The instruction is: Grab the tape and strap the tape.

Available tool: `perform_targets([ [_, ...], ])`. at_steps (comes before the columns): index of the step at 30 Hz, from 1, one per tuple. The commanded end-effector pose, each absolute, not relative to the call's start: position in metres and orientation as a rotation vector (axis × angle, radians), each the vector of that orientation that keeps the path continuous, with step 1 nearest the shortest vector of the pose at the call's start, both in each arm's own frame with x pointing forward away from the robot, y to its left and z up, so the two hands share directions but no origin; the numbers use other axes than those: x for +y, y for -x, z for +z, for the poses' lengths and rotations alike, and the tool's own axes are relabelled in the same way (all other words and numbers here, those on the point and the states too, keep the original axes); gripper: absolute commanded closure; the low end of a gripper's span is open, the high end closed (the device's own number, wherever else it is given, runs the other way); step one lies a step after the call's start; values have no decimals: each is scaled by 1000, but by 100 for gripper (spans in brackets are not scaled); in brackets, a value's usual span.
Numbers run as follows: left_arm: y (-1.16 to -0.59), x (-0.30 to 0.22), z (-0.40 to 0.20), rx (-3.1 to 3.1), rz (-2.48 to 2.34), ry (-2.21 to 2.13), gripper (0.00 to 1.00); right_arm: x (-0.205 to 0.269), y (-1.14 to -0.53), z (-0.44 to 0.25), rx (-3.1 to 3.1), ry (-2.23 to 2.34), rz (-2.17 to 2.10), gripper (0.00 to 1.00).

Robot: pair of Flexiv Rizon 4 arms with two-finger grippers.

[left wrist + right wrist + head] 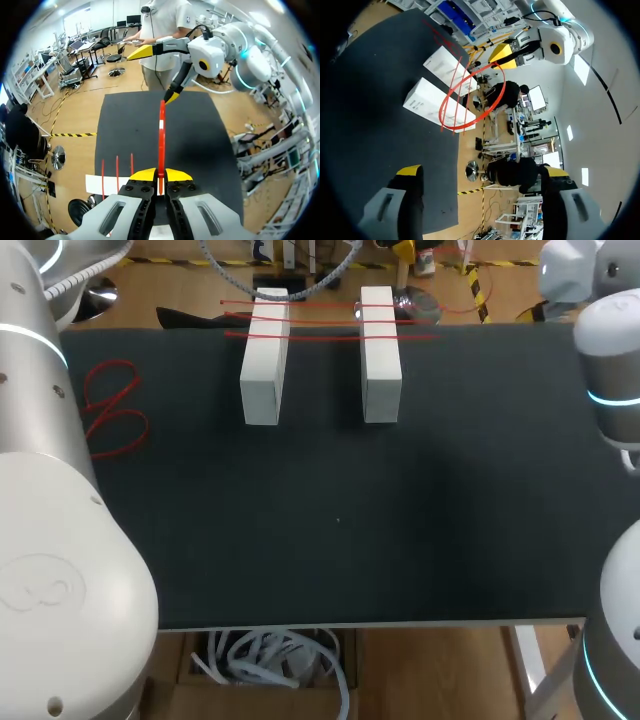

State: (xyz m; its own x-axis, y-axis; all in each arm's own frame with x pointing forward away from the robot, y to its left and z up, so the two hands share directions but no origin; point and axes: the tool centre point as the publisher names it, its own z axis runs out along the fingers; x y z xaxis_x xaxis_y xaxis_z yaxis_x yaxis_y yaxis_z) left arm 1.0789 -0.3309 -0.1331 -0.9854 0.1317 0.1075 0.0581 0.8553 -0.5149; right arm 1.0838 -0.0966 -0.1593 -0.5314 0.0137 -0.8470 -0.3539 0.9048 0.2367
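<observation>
Grasping a red tape loop [161,140] edge-on in the left jaws, up in the air above the tabletop [330,530]. Facing it with the right jaws released and spread wide, one tip just beside the loop's far end. Already strapped with three tapes [320,320] across the two white blocks [264,360]. Likely left: stretching this loop over the blocks, then fetching the spare loops [112,412] near the tabletop's left edge

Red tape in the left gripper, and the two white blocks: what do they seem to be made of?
The red tape looks like thin, smooth plastic strapping: it holds a springy open loop instead of hanging limp. The white blocks look rigid and matte, with sharp edges and no gloss; perhaps foam or cardboard, I cannot tell which.
</observation>
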Motion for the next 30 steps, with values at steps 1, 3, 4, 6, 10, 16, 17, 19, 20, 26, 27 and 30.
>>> perform_targets([
  [1,-1083,-315,-130,-2936,706,76,100,-97,-1082,-158,2094,248,474,0],
  [3,-1084,-295,-130,-2968,665,-36,100,-97,-1082,-158,2094,248,474,0],
  [4,-1084,-281,-129,-2988,640,-112,100,-97,-1082,-158,2094,248,474,0],
  [6,-1080,-247,-127,-3041,551,-301,100,-97,-1082,-158,2094,248,474,0],
  [10,-1061,-170,-116,-3084,438,-794,100,-97,-1082,-158,2094,248,474,0],
  [16,-1019,-79,-105,-2996,227,-1389,100,-97,-1082,-158,2094,248,474,0],
  [17,-1012,-68,-105,-2965,208,-1473,100,-97,-1082,-158,2094,248,474,0],
  [19,-999,-48,-103,-2920,156,-1594,100,-97,-1082,-158,2094,248,474,0],
  [20,-994,-39,-104,-2889,137,-1638,100,-97,-1082,-158,2094,248,474,0],
  [26,-976,8,-113,-2789,-31,-1770,100,-97,-1082,-158,2094,248,474,0],
  [27,-975,14,-116,-2771,-55,-1778,100,-97,-1082,-158,2094,248,474,0],
  [30,-978,29,-131,-2792,-50,-1737,100,-97,-1082,-158,2094,248,474,0],
])
